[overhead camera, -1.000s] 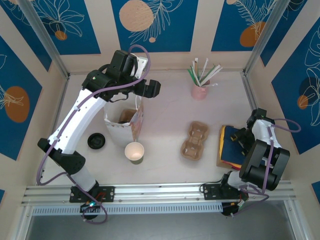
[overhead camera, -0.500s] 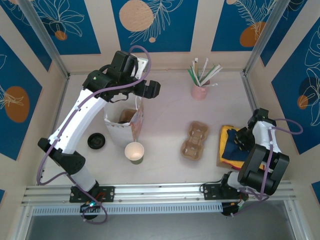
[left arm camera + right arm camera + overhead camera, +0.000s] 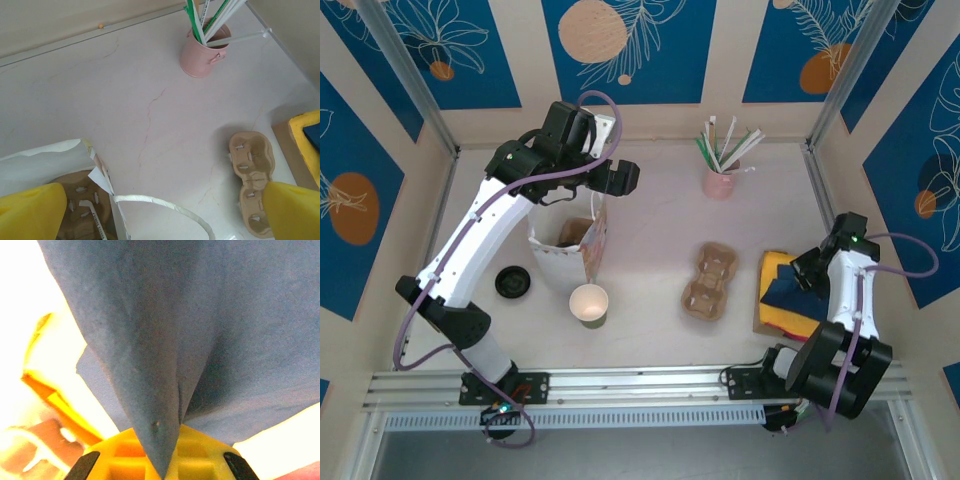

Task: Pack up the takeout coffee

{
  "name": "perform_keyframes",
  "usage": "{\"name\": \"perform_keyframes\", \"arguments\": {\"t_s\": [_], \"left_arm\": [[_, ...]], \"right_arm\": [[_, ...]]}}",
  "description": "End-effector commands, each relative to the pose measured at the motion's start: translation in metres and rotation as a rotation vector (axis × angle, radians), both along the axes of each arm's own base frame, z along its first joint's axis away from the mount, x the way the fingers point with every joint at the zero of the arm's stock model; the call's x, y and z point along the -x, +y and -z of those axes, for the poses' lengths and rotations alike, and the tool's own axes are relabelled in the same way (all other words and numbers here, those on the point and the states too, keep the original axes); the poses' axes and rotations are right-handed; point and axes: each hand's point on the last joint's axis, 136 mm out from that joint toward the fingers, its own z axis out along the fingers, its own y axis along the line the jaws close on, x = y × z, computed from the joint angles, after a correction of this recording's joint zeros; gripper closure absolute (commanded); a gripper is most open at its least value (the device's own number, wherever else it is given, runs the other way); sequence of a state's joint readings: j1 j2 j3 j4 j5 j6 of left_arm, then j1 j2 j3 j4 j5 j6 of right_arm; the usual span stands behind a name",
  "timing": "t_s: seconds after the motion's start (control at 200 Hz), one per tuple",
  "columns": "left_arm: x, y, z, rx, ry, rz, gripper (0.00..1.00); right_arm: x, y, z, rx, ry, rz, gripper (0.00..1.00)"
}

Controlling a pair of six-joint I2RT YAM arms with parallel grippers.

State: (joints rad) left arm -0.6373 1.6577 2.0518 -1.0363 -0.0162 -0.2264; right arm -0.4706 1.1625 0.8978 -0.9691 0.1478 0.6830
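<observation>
The left claw [image 3: 617, 178] hangs above the white paper bag's [image 3: 555, 266] far edge, jaws spread wide, holding nothing; a brown cup tray [image 3: 82, 210] sits inside the bag, the rest hidden, so whether the lidded coffee is there cannot be told; an open green cup [image 3: 588, 303] stands just in front of the bag, a loose black lid [image 3: 513, 281] to its left; well to its right, the right claw [image 3: 808, 270] pinches a blue napkin [image 3: 210, 330].

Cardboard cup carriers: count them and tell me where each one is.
2. One cup carrier lies on the open table; the second carrier sits inside the white paper bag. The bag may hide more.
</observation>
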Motion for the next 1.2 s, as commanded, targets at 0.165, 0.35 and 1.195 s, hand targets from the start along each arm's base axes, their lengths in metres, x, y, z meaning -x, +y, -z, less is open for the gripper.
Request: {"name": "perform_keyframes", "arguments": {"t_s": [0.165, 0.35, 1.195], "left_arm": [[-0.005, 0.011, -0.015, 0.007, -0.053, -0.052, 0.0], [-0.007, 0.013, -0.018, 0.014, -0.056, -0.07, 0.0], [0.011, 0.074, -0.038, -0.015, -0.122, -0.304, 0.0]], "right_arm": [[-0.017, 0.021, -0.056, -0.02, -0.151, -0.044, 1.0], [-0.036, 0.043, -0.091, 0.016, -0.264, -0.13, 1.0], [-0.123, 0.2, -0.253, 0.016, -0.796, -0.656, 1.0]]}}
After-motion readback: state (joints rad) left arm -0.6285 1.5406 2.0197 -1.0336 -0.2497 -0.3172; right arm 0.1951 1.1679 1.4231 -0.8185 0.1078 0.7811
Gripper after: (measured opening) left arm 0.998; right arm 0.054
